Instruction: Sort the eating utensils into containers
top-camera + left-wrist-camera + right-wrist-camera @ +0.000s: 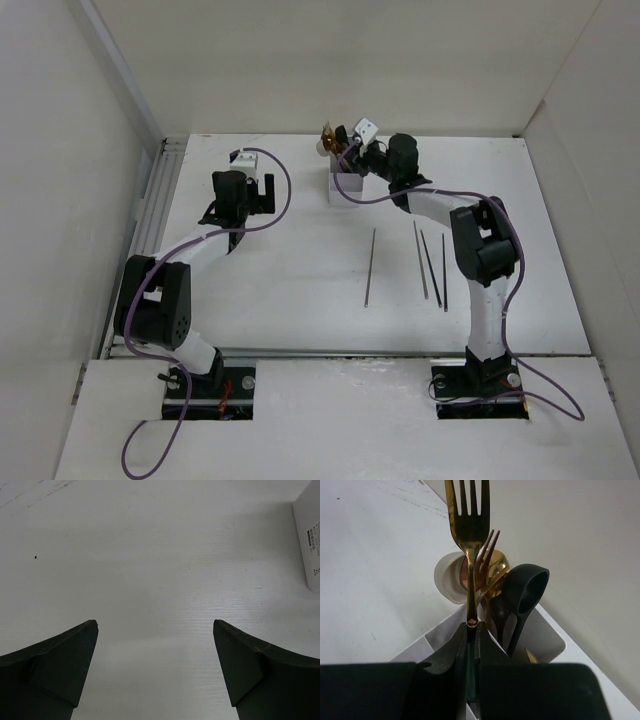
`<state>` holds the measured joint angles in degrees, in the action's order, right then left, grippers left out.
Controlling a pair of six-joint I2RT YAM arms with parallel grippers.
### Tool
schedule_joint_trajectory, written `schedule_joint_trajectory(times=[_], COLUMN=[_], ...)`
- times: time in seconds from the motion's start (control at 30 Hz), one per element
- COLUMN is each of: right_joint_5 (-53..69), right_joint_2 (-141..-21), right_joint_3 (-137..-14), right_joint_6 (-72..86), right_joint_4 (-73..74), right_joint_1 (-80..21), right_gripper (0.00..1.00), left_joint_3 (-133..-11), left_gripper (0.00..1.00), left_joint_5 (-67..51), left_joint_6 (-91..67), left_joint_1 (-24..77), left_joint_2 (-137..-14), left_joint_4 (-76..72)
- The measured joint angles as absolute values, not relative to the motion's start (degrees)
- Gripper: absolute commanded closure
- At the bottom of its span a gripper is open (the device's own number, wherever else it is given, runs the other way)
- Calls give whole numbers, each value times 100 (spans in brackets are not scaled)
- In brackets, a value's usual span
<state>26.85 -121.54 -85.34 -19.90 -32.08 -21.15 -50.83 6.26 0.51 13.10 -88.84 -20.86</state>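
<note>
Top external view: the white table [300, 300] carries the white organiser [340, 185] toward 12 o'clock of its centre. The left gripper [247, 160] hovers at 9 o'clock of the organiser. In its own wrist view the left gripper [155, 625] stands wide over bare surface, holding nothing. The right gripper [471, 630] is clamped narrowly on the dark lower handle of a gold fork [467, 515]. The fork stands upright, tines up, above the organiser's near compartment wall [420, 647].

The fork is judged stiff, light and slick. The low handle grip suits lowering it straight in, though the polished metal may pivot between the pads. The end compartment beyond is crowded: a black spoon [525, 592] at 3 o'clock of the held fork, a copper fork [489, 547] and a gold spoon [497, 570] just behind it, and a pale spoon [447, 577] at 9 o'clock. These bowls and tines could snag a tilted fork.

Four thin dark chopsticks [432, 265] lie loose at 5 o'clock of the organiser. They are thin and lie flat on the table, so a pinch near mid-length seems best.
</note>
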Motion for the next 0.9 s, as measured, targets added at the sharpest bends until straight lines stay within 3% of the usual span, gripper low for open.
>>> schedule_joint_trajectory(times=[0.1,0.13,0.17,0.27,0.67,0.77,0.9], right_joint_5=[2589,2556,2523,2403,2206,1813,897], right_joint_2=[-12156,-12156,-12158,-12158,-12064,-11710,-10774], right_joint_3=[-8534,-8534,-8534,-8534,-8532,-8527,-8534], right_joint_6=[-2003,-2008,-2012,-2032,-2080,-2067,-1787], right_joint_4=[-3192,-3183,-3170,-3127,-2805,-2316,-1321], right_joint_1=[-2115,-2115,-2115,-2108,-2139,-2283,-2698], right_gripper=[99,90,73,60,37,31,31], left_joint_3=[-5076,-5072,-5070,-5059,-5059,-5037,-4919], left_gripper=[0,0,0,0,0,0,0], left_joint_5=[622,622,620,615,534,491,368], left_joint_6=[49,49,49,47,47,56,60], left_joint_1=[1310,1310,1310,1310,1310,1310,1310], left_joint_2=[-8884,-8884,-8884,-8884,-8829,-8774,-8604], left_joint_4=[-2088,-2088,-2084,-2084,-2080,-2104,-2139])
